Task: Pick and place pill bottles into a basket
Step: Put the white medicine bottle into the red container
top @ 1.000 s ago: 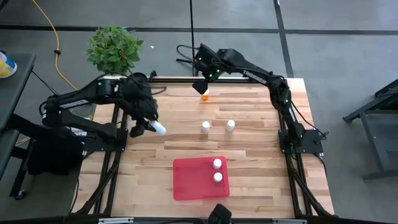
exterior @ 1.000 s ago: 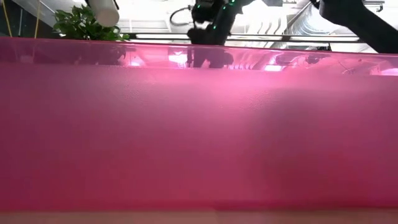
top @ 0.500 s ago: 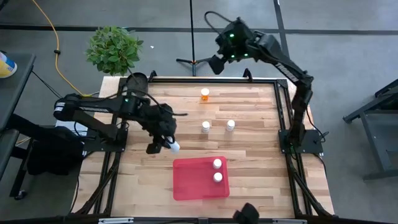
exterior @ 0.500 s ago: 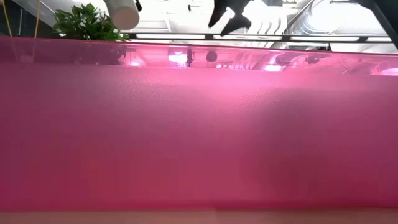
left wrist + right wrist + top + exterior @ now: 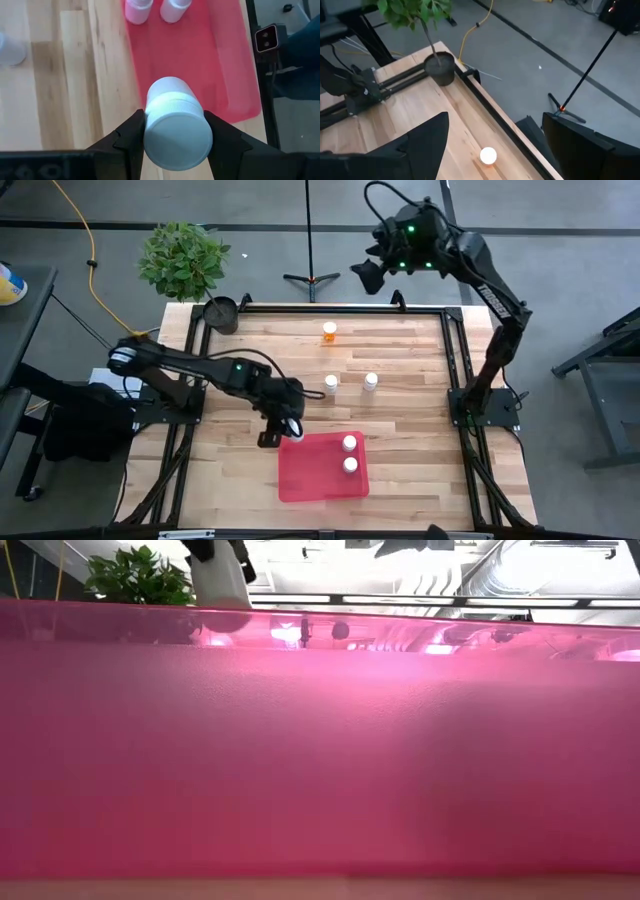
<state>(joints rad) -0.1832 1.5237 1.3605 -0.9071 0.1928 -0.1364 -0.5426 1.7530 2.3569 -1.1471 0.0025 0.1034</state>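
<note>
My left gripper (image 5: 283, 427) is shut on a white pill bottle (image 5: 175, 132) just above the table at the far-left corner of the red basket (image 5: 322, 467). The bottle also shows in the low view (image 5: 220, 580). Two white bottles (image 5: 349, 443) (image 5: 350, 465) stand in the basket's right part. Two more white bottles (image 5: 331, 383) (image 5: 370, 381) stand on their bases mid-table. The orange bottle (image 5: 329, 331) stands near the far edge. My right gripper (image 5: 368, 275) is open and empty, high beyond the far edge, with the orange bottle (image 5: 488, 155) below it. My left gripper pinches the bottle at its capped end (image 5: 176, 102) between its two fingers (image 5: 131, 135), one on each side. The fingers point down at a slant and the bottle lies along them, cap toward the wrist. The bottle hangs below the fingers, clear of table and basket.
A small black pot (image 5: 221, 311) with a green plant (image 5: 183, 258) stands at the table's far-left corner. A black frame rail (image 5: 340, 308) runs along the far edge. The basket's red wall (image 5: 320, 740) fills the low view. Bare wood lies left of the basket.
My left gripper has carried the white bottle toward the table's right and near edges, from the left side to the basket's far-left corner. My right gripper has risen from over the orange bottle and drawn back beyond the far edge, toward the right.
</note>
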